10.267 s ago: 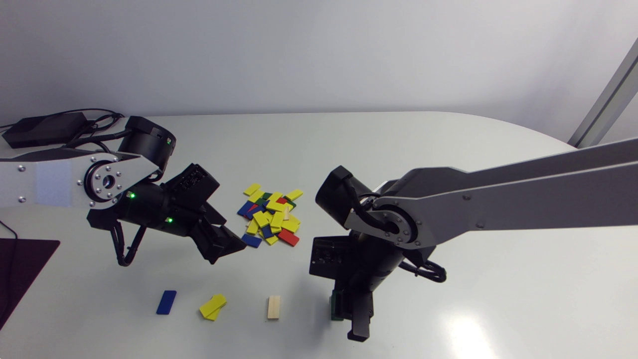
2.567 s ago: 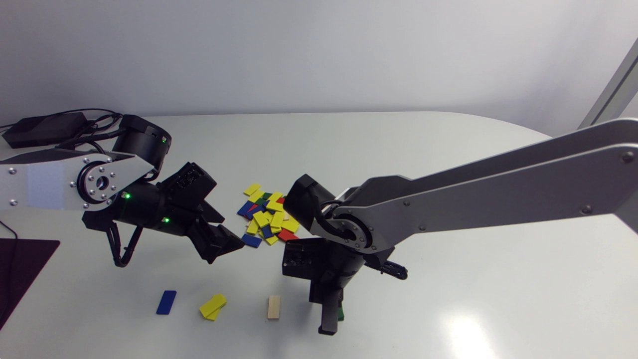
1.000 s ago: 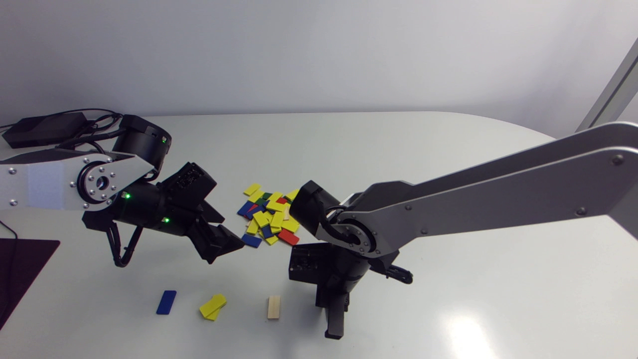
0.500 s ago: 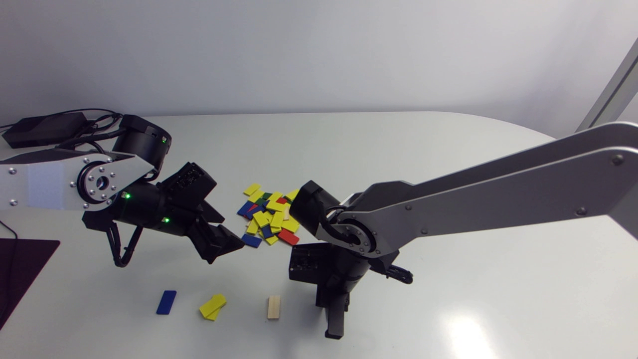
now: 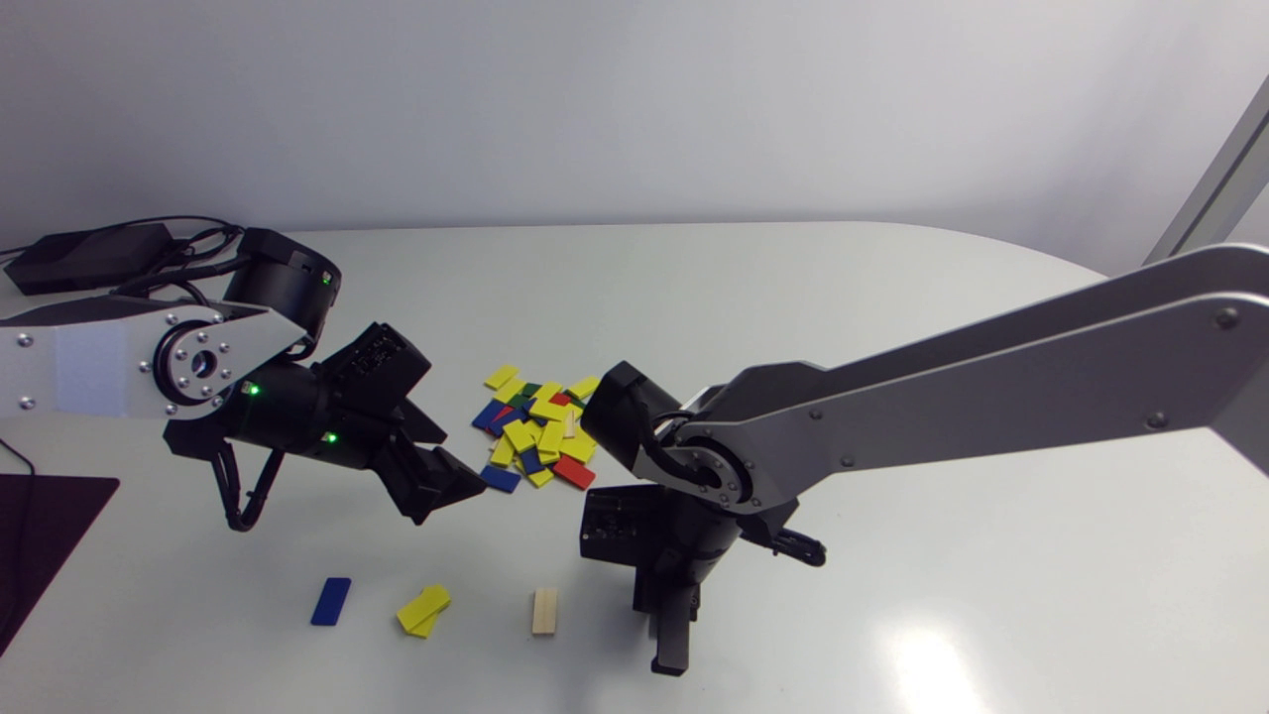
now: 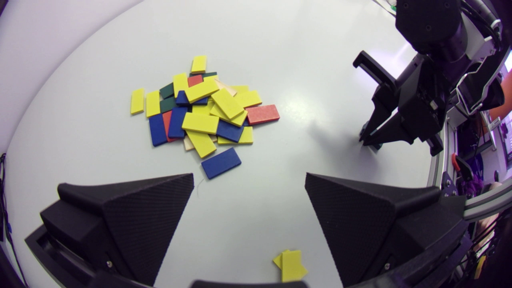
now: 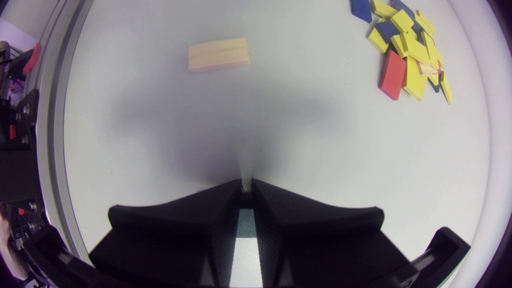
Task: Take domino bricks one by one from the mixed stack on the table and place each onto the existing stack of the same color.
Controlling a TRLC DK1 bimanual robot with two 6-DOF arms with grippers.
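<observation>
White table (image 7: 320,140), my right gripper (image 7: 247,188) pinched narrow on a green brick (image 7: 246,224), wooden stack (image 7: 219,54) ahead of it, and my left gripper (image 6: 248,188) hanging wide open with the mixed pile (image 6: 204,108) just ahead.

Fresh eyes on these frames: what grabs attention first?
The scattered pile of flat coloured domino bricks, mostly yellow, at the middle of the white table draws the eye first. Next comes the right arm's black end effector, pointing down near the table's front edge beside the pale wooden brick stack and shut on a dark green brick. The left end effector hangs open beside the pile.
</observation>
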